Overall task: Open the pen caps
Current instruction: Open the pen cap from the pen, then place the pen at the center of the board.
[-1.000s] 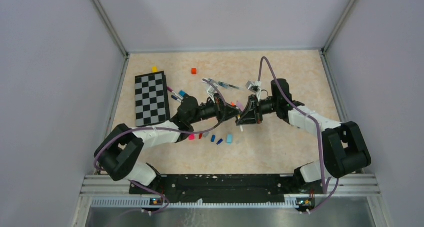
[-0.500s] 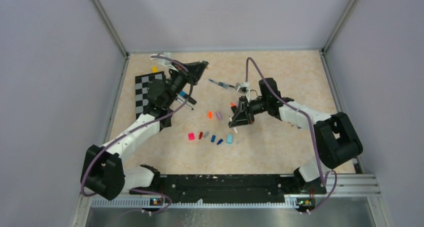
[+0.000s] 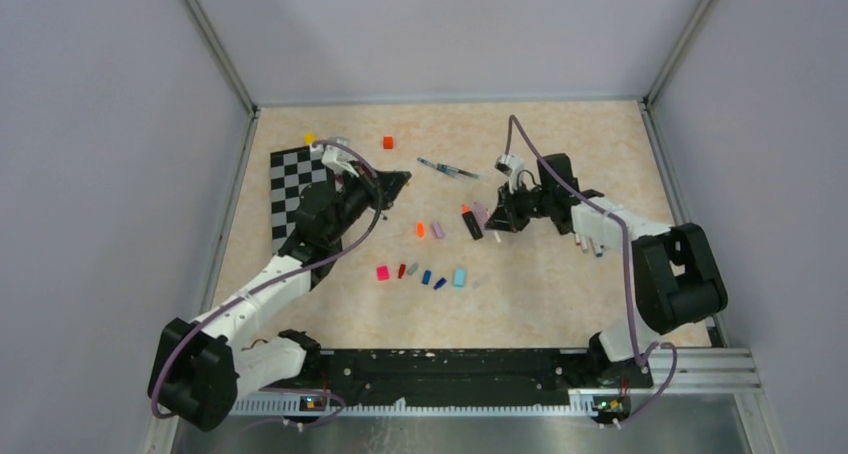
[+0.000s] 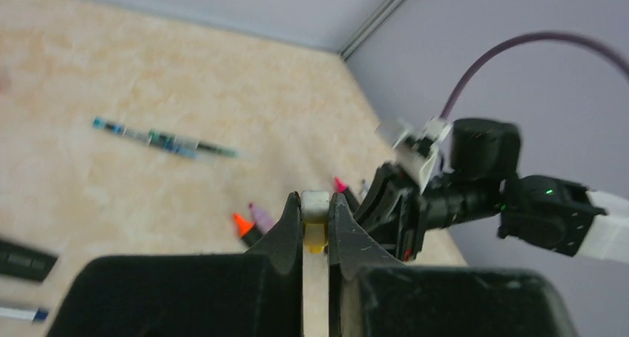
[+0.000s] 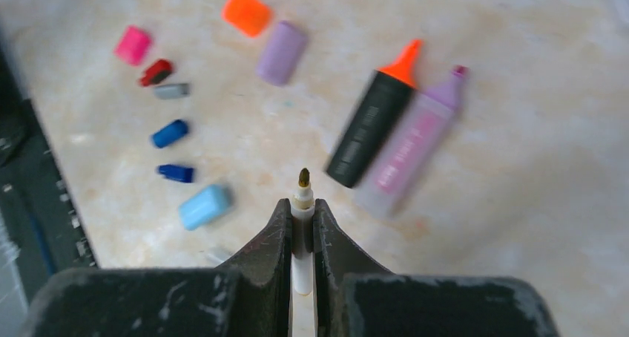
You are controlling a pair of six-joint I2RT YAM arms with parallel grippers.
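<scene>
My left gripper (image 3: 399, 182) (image 4: 315, 200) hangs over the table's back left, shut on a small pale and yellow pen cap (image 4: 315, 231). To the right, my right gripper (image 3: 497, 223) (image 5: 300, 209) is shut on a thin white pen (image 5: 303, 194) with a bare olive tip. Below it lie two uncapped highlighters, a black one with an orange tip (image 5: 371, 129) (image 3: 470, 222) and a purple one (image 5: 412, 145). Loose caps lie left of them: orange (image 5: 247, 12), purple (image 5: 282, 52), pink (image 5: 133, 44), red (image 5: 156, 72), grey (image 5: 172, 90), blue (image 5: 170, 133), dark blue (image 5: 176, 173), light blue (image 5: 205, 206).
A checkerboard (image 3: 292, 174) lies at the left under my left arm. A yellow cube (image 3: 309, 138) and a red cube (image 3: 388, 142) sit near the back. Two thin pens lie at the back middle. Several more pens (image 3: 590, 244) lie under my right forearm.
A second ago both grippers met at the middle. The left one pulled away to the back left with the cap. The right one drew back to the right with the pen.
</scene>
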